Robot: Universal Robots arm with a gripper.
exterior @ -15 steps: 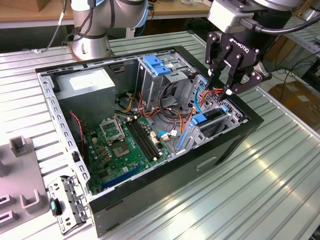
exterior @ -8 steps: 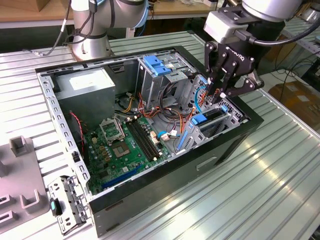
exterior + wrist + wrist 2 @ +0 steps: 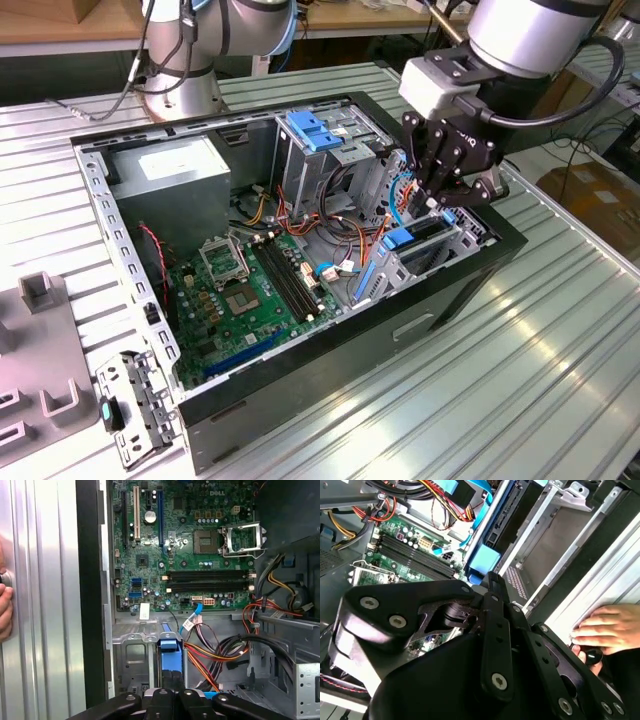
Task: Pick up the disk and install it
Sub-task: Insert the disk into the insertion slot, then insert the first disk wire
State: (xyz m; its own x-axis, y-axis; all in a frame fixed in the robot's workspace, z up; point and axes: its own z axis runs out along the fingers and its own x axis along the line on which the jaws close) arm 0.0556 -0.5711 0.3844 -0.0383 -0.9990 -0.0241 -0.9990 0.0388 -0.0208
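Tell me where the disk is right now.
The disk stands on edge in the drive cage at the exterior view's right of the computer case, just under the gripper.

Narrow gap between cable tangle and case wall.

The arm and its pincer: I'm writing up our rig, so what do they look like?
The arm is a rounded silver-grey tube ending in a pale grey boxy block. A black cable loops beside it. The pincer is matt black, built of linked bars dotted with silver screw heads.
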